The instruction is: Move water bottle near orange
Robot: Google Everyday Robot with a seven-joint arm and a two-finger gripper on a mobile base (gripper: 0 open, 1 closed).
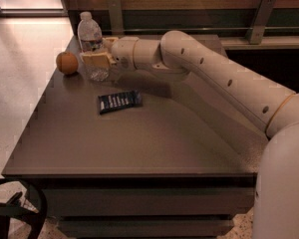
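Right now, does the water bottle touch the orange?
Apart. The camera view shows a narrow strip of table between the orange and the water bottle. The claw is at the bottle's middle.

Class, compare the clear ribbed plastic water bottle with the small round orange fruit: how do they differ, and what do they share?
The clear ribbed water bottle stands tall and upright; the round orange is low. The bottle is see-through with a white cap; the orange is solid-coloured. The gripper is at the bottle's middle; the orange sits free. Both rest close together at the brown table's far corner.
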